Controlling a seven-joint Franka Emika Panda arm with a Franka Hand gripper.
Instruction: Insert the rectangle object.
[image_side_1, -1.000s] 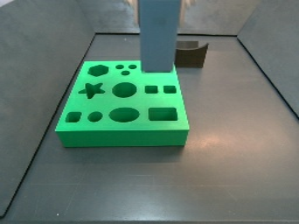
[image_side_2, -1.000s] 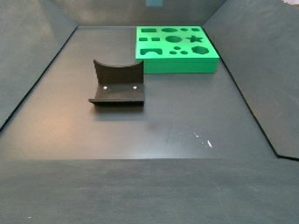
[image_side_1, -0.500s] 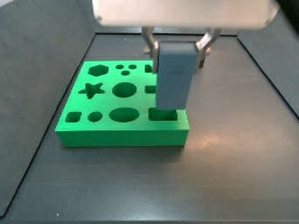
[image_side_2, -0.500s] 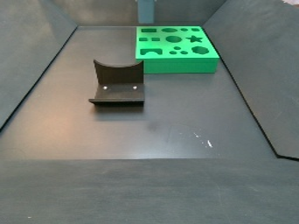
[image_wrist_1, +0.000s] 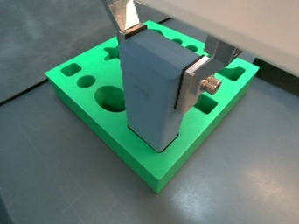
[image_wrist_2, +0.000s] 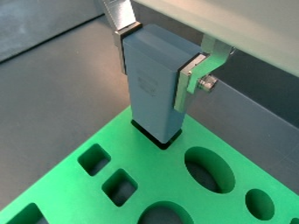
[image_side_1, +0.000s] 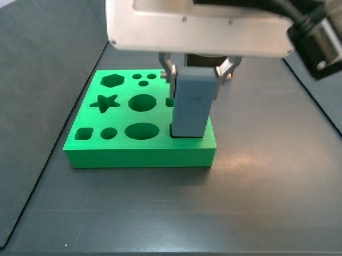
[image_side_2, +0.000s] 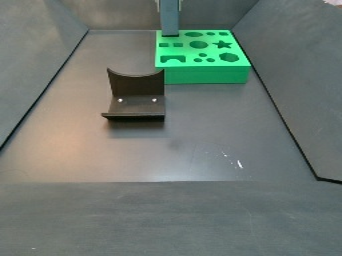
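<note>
Green board (image_side_1: 140, 150) corner, tool (image_wrist_1: 163, 54) gripping rectangle object (image_wrist_1: 152, 92), lower end in slot.

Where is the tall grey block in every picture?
Wrist view: the block, centre, between the gripper fingers, its foot in the green board.
Wrist view: block, centre, upright.
Side view: block, right of centre.
Side view: block, top edge, mostly cut off.
Shared landmark: the green board.

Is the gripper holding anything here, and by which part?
Yes: the gripper clamps the grey-blue rectangle object by its upper side faces, its lower end in the green board.
</note>
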